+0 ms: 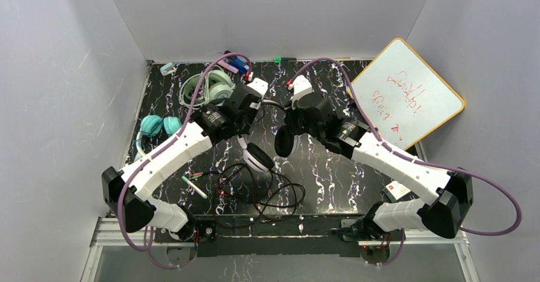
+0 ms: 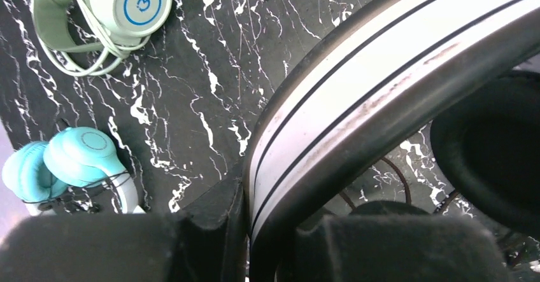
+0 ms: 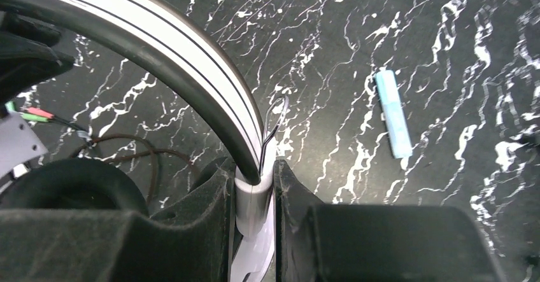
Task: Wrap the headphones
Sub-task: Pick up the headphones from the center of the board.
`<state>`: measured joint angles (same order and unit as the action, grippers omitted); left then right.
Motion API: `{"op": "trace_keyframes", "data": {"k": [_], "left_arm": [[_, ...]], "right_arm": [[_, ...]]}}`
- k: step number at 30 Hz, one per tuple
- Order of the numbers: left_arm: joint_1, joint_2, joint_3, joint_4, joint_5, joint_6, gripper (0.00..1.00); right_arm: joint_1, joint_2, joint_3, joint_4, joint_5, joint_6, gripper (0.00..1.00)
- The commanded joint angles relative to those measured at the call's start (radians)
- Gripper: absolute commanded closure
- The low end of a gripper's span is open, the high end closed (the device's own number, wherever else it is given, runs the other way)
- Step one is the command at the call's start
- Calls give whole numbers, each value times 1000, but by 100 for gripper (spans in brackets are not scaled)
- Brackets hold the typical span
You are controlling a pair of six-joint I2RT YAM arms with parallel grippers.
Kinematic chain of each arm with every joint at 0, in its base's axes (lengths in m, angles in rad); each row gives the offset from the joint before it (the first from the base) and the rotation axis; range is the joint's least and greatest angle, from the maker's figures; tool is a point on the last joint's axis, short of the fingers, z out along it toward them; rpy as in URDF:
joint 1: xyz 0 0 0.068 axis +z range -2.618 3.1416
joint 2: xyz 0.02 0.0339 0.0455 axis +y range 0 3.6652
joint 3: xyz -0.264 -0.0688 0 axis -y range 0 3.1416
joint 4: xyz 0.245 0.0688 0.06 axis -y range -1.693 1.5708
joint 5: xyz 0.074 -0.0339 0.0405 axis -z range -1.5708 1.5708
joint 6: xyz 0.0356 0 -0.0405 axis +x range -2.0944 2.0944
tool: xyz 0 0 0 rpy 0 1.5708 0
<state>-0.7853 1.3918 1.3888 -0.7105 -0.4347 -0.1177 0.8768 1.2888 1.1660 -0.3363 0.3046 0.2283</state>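
The table (image 2: 191, 72) top looks like polished black stone with white veins. The black-and-white headphones (image 2: 382, 72) have a smooth, glossy plastic band, faintly scuffed, and a matt padded ear cushion (image 2: 490, 148). The teal headphones (image 2: 83, 155) are satin plastic.

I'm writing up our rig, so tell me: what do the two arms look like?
The left arm and right arm have white shells with black joints. A purple cable loops along each. The wrists are black with a white box; the fingers are black and blocky.
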Motion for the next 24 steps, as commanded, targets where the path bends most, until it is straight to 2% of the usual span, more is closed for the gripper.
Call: {"op": "trace_keyframes", "data": {"k": [1, 7, 10, 16, 19, 21, 24], "left_arm": [[11, -133, 13, -40, -77, 46, 95], [13, -181, -6, -44, -36, 35, 94], [14, -190, -13, -27, -33, 33, 94], [13, -230, -76, 108, -158, 80, 95], [12, -232, -96, 190, -134, 101, 97], [13, -213, -82, 205, -96, 102, 94], [12, -206, -70, 193, -51, 104, 81]], "right_arm": [[41, -31, 34, -84, 204, -199, 96], [163, -41, 4, -36, 284, -363, 89], [213, -68, -45, 17, 264, -421, 88], [223, -58, -28, -18, 187, -307, 92], [262, -25, -44, -17, 220, -279, 92], [277, -6, -52, -17, 268, -275, 92], [280, -20, -54, 0, 308, -269, 92]]}}
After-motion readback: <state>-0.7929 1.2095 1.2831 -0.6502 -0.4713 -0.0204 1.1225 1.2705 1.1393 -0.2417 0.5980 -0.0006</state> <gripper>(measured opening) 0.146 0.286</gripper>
